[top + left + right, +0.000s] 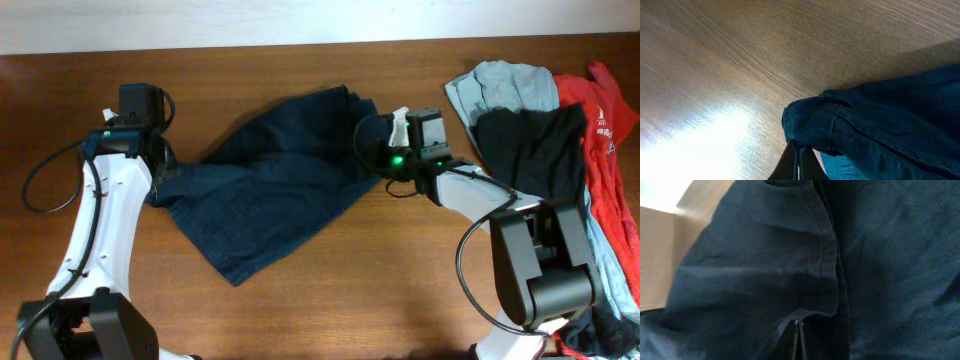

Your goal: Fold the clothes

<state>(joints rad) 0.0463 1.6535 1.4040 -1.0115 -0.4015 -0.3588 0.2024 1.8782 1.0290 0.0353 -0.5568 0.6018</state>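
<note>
The clothes, dark navy shorts [270,190], lie spread and rumpled across the middle of the wooden table [400,290]. My left gripper [160,170] is at their left corner. In the left wrist view it [799,148] is shut on a bunched, stitched fold of the shorts [875,125]. My right gripper [373,150] is at the shorts' right edge. In the right wrist view its jaws [797,326] are pressed together with a hemmed edge of the shorts [765,265] pinched at the tips. Dark cloth fills almost that whole view.
A heap of other garments lies at the right end: a long black garment [530,150], a red shirt [605,150] and a pale blue piece [500,85]. The right arm's base [545,280] stands beside it. A black cable [45,180] loops at the far left.
</note>
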